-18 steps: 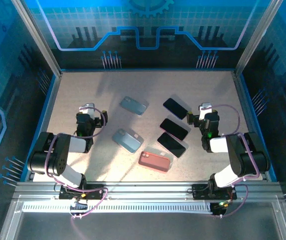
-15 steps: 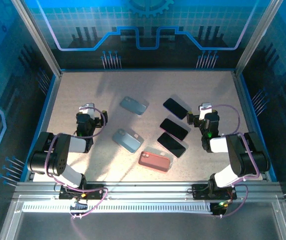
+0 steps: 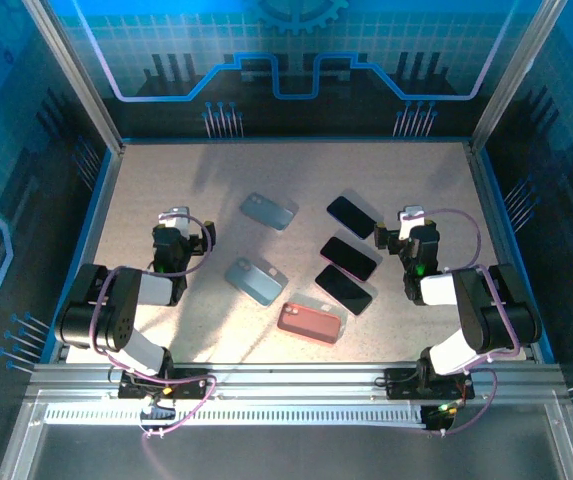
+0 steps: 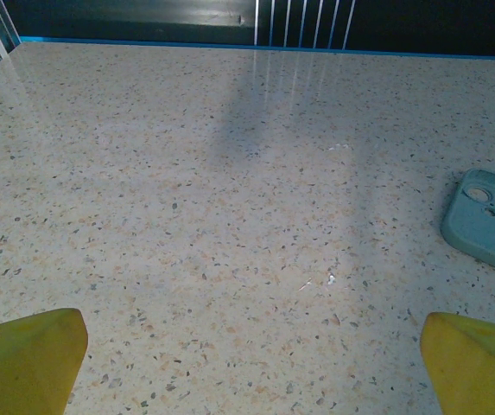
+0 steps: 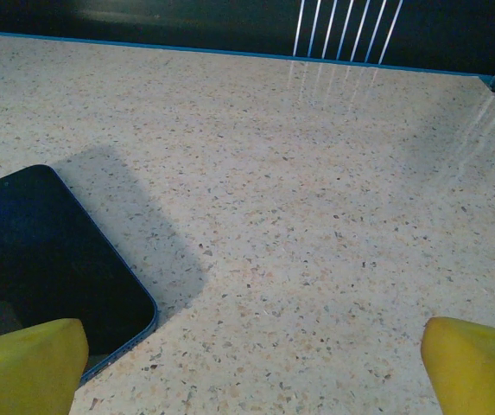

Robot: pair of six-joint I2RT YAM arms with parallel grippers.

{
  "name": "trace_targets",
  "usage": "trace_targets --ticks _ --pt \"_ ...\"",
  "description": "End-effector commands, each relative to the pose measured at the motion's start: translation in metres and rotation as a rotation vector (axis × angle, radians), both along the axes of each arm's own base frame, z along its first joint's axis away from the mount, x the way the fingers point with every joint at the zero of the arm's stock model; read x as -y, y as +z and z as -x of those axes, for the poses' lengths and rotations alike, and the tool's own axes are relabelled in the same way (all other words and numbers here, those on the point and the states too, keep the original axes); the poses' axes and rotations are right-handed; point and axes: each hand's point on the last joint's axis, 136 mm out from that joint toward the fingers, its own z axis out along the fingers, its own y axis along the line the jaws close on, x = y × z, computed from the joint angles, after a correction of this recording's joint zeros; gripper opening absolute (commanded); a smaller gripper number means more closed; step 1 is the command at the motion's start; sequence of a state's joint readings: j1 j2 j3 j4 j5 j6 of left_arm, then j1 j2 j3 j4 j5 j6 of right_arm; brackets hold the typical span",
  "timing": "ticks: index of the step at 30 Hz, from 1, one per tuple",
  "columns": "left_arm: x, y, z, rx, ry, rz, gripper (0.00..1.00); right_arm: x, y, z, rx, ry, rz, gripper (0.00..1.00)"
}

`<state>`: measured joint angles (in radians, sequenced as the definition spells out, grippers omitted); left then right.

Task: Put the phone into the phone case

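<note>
no change from a moment ago. folded low, left gripper (image 4: 247,350) and right gripper (image 5: 247,350) spread wide, empty. black phone (image 5: 48,259) flat beside right gripper, apart from teal phone case (image 4: 487,220).

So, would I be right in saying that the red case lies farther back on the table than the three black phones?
Not quite: the red case lies nearer the front of the table than the three black phones, closest to the arms. The top external view shows this.
</note>
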<state>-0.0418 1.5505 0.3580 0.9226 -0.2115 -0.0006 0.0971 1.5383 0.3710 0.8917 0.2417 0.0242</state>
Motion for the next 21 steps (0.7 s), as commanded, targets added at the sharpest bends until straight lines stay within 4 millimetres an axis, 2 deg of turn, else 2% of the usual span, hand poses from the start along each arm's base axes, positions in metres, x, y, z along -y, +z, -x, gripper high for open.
trace_targets --ticks 1,16,18,20,21 --pt "-0.003 0.010 -0.006 0.037 0.010 0.010 0.99 -0.001 0.009 -0.005 0.039 0.010 0.006 1.00" --pt "-0.003 0.010 -0.006 0.038 0.010 0.010 0.99 -0.002 0.010 -0.006 0.039 0.013 0.004 1.00" --pt "-0.007 0.014 -0.005 0.048 0.042 -0.004 0.99 -0.001 0.011 -0.006 0.042 0.010 0.006 1.00" --pt "-0.008 0.025 -0.001 0.051 0.066 -0.021 0.98 0.006 0.015 -0.005 0.038 -0.044 0.012 1.00" --pt "-0.008 0.033 -0.001 0.051 0.070 -0.029 0.96 0.004 0.016 -0.005 0.039 -0.029 0.011 1.00"
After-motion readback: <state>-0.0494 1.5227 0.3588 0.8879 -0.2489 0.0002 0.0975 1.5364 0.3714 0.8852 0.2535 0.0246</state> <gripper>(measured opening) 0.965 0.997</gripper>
